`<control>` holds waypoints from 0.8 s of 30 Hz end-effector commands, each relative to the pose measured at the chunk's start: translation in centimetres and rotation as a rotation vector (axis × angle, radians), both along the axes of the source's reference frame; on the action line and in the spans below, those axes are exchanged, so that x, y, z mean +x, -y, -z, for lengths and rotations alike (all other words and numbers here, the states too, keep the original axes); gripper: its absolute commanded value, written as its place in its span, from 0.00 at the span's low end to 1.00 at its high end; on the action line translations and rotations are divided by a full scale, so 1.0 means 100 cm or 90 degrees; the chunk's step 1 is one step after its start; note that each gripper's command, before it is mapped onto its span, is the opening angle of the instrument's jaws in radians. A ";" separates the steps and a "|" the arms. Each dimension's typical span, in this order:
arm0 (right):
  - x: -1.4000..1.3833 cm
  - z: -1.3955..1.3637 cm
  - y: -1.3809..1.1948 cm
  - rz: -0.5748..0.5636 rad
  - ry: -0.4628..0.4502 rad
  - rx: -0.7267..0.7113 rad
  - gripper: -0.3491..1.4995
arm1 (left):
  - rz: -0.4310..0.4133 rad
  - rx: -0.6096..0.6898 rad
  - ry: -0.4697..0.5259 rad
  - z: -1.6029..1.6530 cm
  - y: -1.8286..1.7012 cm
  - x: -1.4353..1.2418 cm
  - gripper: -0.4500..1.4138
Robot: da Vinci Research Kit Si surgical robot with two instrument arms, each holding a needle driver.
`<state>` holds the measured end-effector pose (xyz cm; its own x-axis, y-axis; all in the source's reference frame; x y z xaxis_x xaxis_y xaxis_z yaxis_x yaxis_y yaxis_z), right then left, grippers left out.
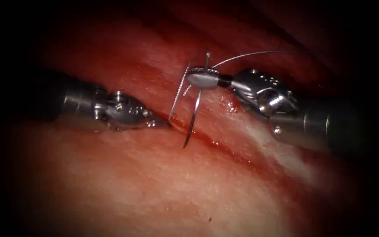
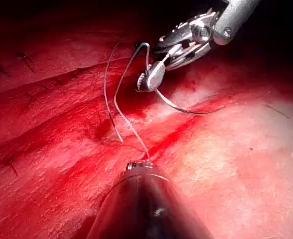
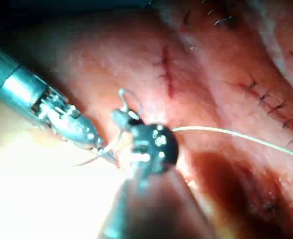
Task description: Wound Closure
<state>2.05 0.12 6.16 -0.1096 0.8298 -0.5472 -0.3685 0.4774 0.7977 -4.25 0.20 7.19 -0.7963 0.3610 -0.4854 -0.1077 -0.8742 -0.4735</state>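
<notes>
The tissue [image 1: 154, 188] has a cut [image 1: 218, 143] running down to the right. My right tool [image 1: 194, 79] reaches in from the right, jaws shut on the curved needle [image 1: 196, 109] near its tail. The needle hangs down from there, and its tip lies free just over the cut, not in the tissue. Thread [image 1: 251, 54] runs from the tail off to the right, and another strand [image 1: 177, 94] drops to the cut's left edge. My left tool [image 1: 161, 123] lies low there, jaws shut on that strand, which meets the tool's tip [image 2: 139, 165]. The right tool [image 2: 151, 77] and needle [image 2: 186, 109] are beyond it.
Red fluid [image 1: 207, 138] lines the cut. Older rows of dark stitches [image 3: 270, 102] mark the tissue beyond the right tool. The left tool [image 3: 94, 142] sits close beside the right tool's jaws [image 3: 129, 124], where the thread [image 3: 236, 134] leads away.
</notes>
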 end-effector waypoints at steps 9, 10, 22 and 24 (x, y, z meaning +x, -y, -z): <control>0.0010 -0.0006 0.0005 0.009 0.007 -0.033 0.00 | -0.076 0.045 -0.065 -0.0047 0.0005 -0.0006 0.00; 0.0010 -0.0007 0.0005 0.011 0.009 -0.041 0.00 | -0.083 0.050 -0.073 -0.0050 0.0004 -0.0007 0.00; 0.0009 -0.0030 0.0004 0.022 0.072 -0.188 0.00 | -0.187 0.148 -0.111 -0.0048 0.0024 0.0005 0.02; 0.0009 -0.0037 0.0003 0.017 0.092 -0.211 0.00 | -0.193 0.157 -0.104 -0.0038 0.0028 0.0006 0.04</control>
<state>2.09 0.09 6.46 0.0081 0.6045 -0.7965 -0.4548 0.7116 0.5354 -4.15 -0.06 7.49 -0.9440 0.1867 -0.2721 0.0482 -0.7378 -0.6733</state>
